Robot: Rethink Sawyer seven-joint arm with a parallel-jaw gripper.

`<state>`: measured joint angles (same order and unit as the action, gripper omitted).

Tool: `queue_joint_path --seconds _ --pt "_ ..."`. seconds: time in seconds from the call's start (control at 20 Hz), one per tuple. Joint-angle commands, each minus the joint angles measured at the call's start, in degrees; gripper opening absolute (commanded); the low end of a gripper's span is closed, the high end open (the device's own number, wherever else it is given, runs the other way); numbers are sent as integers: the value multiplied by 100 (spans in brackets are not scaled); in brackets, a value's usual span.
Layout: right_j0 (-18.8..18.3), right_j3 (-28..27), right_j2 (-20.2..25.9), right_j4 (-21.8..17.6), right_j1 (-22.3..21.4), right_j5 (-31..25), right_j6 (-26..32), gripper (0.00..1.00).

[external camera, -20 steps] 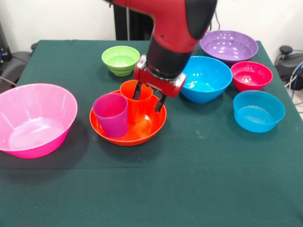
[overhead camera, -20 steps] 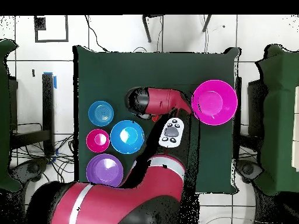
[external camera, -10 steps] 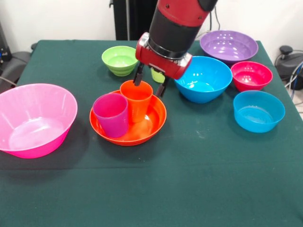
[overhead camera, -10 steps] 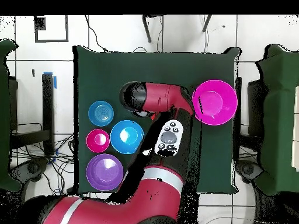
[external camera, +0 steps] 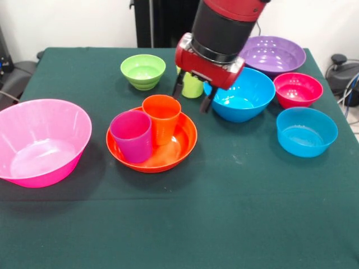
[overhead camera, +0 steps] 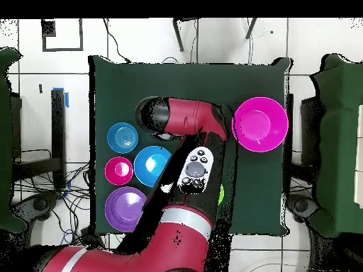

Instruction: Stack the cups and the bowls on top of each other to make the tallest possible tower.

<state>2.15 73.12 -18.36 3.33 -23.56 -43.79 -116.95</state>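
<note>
The orange cup (external camera: pixel 161 114) and the purple cup (external camera: pixel 132 135) stand upright side by side inside the big orange bowl (external camera: pixel 182 147). My gripper (external camera: pixel 191 101) hangs open and empty above the table, to the right of that bowl. Its fingers (external camera: pixel 178 89) hang well in front of the lime green cup (external camera: pixel 192 87), which stands on the cloth behind them. No tower stands anywhere. In the overhead view the arm (overhead camera: pixel 186 117) hides the orange bowl and the cups.
Big pink bowl (external camera: pixel 42 140) (overhead camera: pixel 260 124) at the left. Small green bowl (external camera: pixel 143 71) behind the orange one. Big blue bowl (external camera: pixel 242 94) (overhead camera: pixel 152 165), purple bowl (external camera: pixel 272 54) (overhead camera: pixel 126 209), small red bowl (external camera: pixel 298 89) (overhead camera: pixel 118 170) and light blue bowl (external camera: pixel 307 130) (overhead camera: pixel 122 137) cluster at the right.
The gripper has risen out of the orange bowl and moved right, uncovering the lime green cup. The orange cup stays in the bowl.
</note>
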Motion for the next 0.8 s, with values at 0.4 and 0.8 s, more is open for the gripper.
queue_joint_path --seconds 0.4,0.8 --pt "422 993 195 503 -359 -582 -1372 100" --pt "620 2174 -5 547 -743 357 -1633 100"
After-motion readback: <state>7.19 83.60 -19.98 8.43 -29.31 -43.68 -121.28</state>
